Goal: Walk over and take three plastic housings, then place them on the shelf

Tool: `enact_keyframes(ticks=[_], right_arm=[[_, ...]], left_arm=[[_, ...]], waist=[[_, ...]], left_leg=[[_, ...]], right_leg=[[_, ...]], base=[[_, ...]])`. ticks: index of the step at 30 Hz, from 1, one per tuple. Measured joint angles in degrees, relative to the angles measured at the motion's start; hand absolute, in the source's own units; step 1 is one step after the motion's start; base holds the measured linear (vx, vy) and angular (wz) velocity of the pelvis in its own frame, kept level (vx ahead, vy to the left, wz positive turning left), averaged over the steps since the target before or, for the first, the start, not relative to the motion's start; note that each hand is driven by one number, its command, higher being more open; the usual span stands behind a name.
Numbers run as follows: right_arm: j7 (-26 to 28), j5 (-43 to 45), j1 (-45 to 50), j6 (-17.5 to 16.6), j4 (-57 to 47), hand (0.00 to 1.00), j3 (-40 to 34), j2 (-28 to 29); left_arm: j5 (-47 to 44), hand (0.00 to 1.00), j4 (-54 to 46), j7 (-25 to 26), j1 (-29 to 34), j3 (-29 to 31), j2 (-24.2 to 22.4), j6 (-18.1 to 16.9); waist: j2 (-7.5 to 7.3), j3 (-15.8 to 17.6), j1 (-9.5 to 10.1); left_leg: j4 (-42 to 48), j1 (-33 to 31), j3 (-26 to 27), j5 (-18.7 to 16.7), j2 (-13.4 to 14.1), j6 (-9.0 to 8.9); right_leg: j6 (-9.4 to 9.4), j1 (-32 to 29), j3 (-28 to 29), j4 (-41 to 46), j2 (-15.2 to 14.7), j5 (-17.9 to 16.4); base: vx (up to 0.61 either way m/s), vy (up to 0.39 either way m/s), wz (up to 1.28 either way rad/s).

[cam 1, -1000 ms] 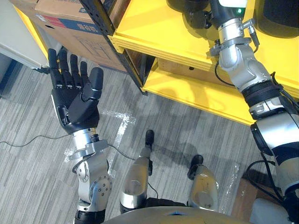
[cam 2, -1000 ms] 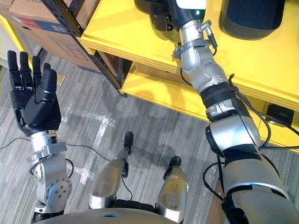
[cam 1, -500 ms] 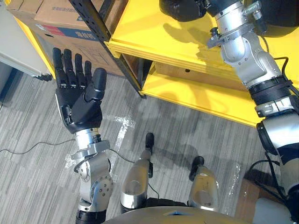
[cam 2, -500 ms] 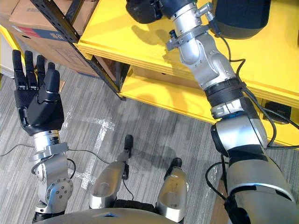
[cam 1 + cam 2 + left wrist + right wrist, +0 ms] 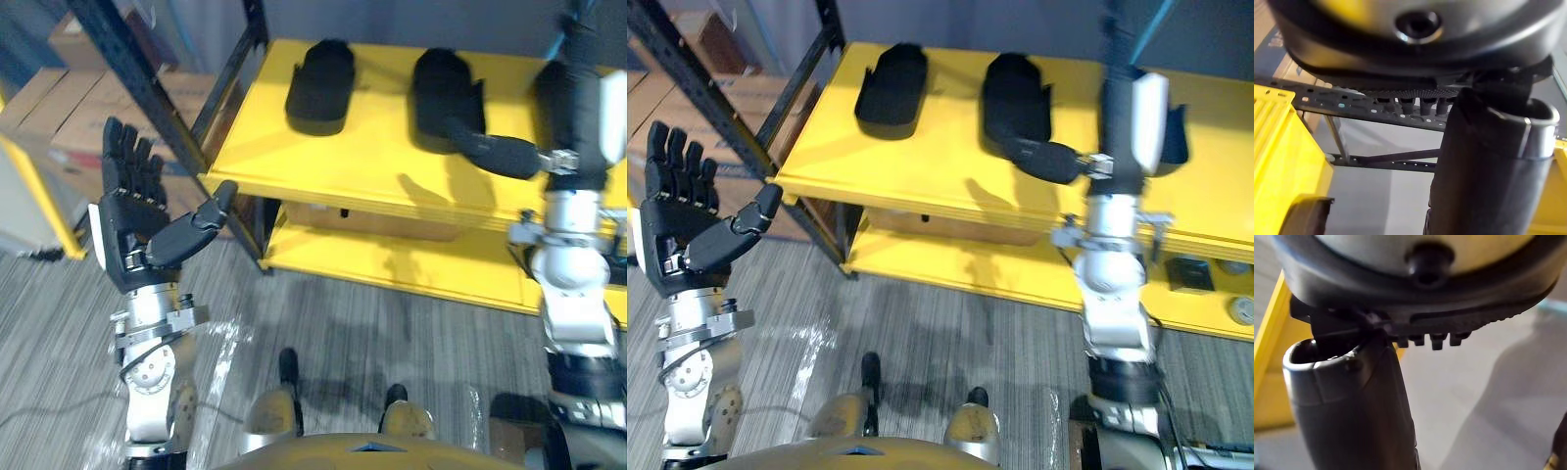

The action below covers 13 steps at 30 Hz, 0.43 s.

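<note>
Yellow shelf (image 5: 921, 157) now carries two black plastic housings (image 5: 892, 83) side by side, a third housing (image 5: 1178, 137) peeking behind the right hand (image 5: 1136, 117), which has pulled back spread and empty, like the raised left hand (image 5: 137, 225), so placing looks finished.

Yellow shelf (image 5: 911, 162) carries left housing (image 5: 892, 83); right housing (image 5: 1016, 98) lies nearby.

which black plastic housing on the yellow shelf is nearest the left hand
The leftmost black plastic housing, lying toward the yellow shelf's left end.
</note>
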Motion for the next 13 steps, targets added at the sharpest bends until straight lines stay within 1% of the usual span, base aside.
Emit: enact_keyframes(ticks=[2, 4, 5, 6, 7, 8, 9, 10, 11, 12, 13], right_arm=[[1.94, 6.14, 6.50, 0.78, -0.36, 1.00, -8.65, 2.60], [3.16, 7.98, 11.12, 1.40, -0.38, 1.00, -13.70, 4.50], [4.00, 8.28, 15.00, 2.58, -0.37, 1.00, -16.88, 6.28], [5.23, 10.02, 18.86, 4.23, -0.34, 1.00, -19.34, 8.47], [5.86, 11.61, 20.66, 4.88, -0.22, 1.00, -20.20, 9.75], [7.11, 15.43, 23.58, 6.16, 0.60, 1.00, -21.36, 12.32], [7.86, 18.91, 25.73, 7.46, 2.72, 1.00, -21.56, 14.87], [8.07, 20.43, 26.78, 8.43, 4.10, 1.00, -21.54, 16.15], [8.41, 21.85, 28.74, 10.49, 7.27, 1.00, -21.39, 18.69], [8.51, 22.00, 29.61, 11.70, 9.08, 1.00, -21.19, 19.94], [8.91, 22.01, 31.16, 14.20, 13.42, 1.00, -19.71, 22.10]], left_arm=[[-0.25, 1.00, 2.69, 0.59, 2.43, 5.64, -0.54, 2.13], [-0.33, 1.00, 4.12, 1.14, 3.66, 8.73, -1.67, 2.81], [-1.35, 1.00, 4.96, 0.83, 4.67, 11.19, -2.61, 3.46], [-3.00, 1.00, 6.32, 0.65, 5.65, 13.34, -3.57, 3.77], [-3.32, 1.00, 7.24, 0.56, 6.09, 14.28, -3.95, 3.73], [-4.33, 1.00, 9.52, 0.35, 6.78, 15.92, -4.48, 3.62], [-4.70, 1.00, 12.64, 0.34, 7.18, 17.40, -4.77, 3.57], [-4.70, 1.00, 14.53, 0.44, 7.23, 17.91, -4.80, 3.55], [-4.85, 1.00, 18.11, 0.26, 7.52, 18.45, -5.12, 3.47], [-4.96, 1.00, 19.73, 0.20, 7.68, 18.55, -5.43, 3.45], [-5.22, 1.00, 22.98, -0.12, 8.26, 18.53, -6.10, 3.44]], waist=[[-0.19, -2.78, -1.47], [-0.19, -4.18, -2.21], [-0.28, -4.99, -2.97], [-0.16, -5.84, -3.31], [-0.11, -6.37, -3.50], [0.02, -6.93, -4.10], [0.11, -7.52, -4.57], [0.11, -7.89, -4.68], [0.17, -8.40, -4.69], [0.18, -8.43, -4.61], [0.17, -8.93, -4.60]], left_leg=[[-0.03, 1.23, 2.44, -1.33, 0.71, -0.41], [-0.03, 1.67, 3.62, -1.88, 1.31, -0.74], [-0.03, 2.05, 4.19, -2.01, 1.78, -0.91], [-0.03, 2.43, 5.12, -2.46, 2.37, -1.51], [-0.03, 2.46, 5.42, -2.53, 2.62, -1.61], [-0.03, 2.83, 5.98, -2.57, 3.10, -1.67], [-0.02, 3.25, 6.68, -2.73, 3.56, -1.89], [-0.02, 3.40, 6.98, -2.78, 3.73, -1.96], [-0.02, 3.80, 7.60, -2.79, 3.96, -1.98], [-0.02, 4.18, 8.00, -2.82, 4.04, -2.02], [-0.02, 4.49, 8.90, -3.08, 4.24, -2.14]], right_leg=[[-0.25, 0.04, 2.19, -1.36, 0.73, 0.28], [-0.68, -0.08, 3.20, -1.79, 1.25, 0.13], [-0.96, -0.11, 3.84, -2.39, 1.76, 0.21], [-1.18, -0.21, 4.51, -2.65, 2.30, 0.22], [-1.28, -0.23, 4.80, -2.93, 2.57, 0.28], [-1.58, -0.10, 5.23, -3.40, 3.03, 0.49], [-1.71, -0.13, 5.89, -3.42, 3.43, 0.51], [-1.79, -0.14, 6.14, -3.42, 3.59, 0.52], [-1.88, -0.09, 6.52, -3.31, 3.77, 0.54], [-1.85, 0.03, 6.75, -3.23, 3.81, 0.56], [-1.79, 0.14, 7.33, -3.12, 3.92, 0.60]], base=[[0.03, -0.006, -0.54], [0.02, -0.025, -0.38], [0.02, -0.039, -0.35], [0.02, -0.042, -0.33], [0.03, -0.051, -0.32], [0.04, -0.039, -0.29], [0.04, -0.036, -0.28], [0.03, -0.029, -0.27], [0.02, -0.019, -0.20], [0.02, -0.014, -0.27], [0.01, -0.003, -0.18]])
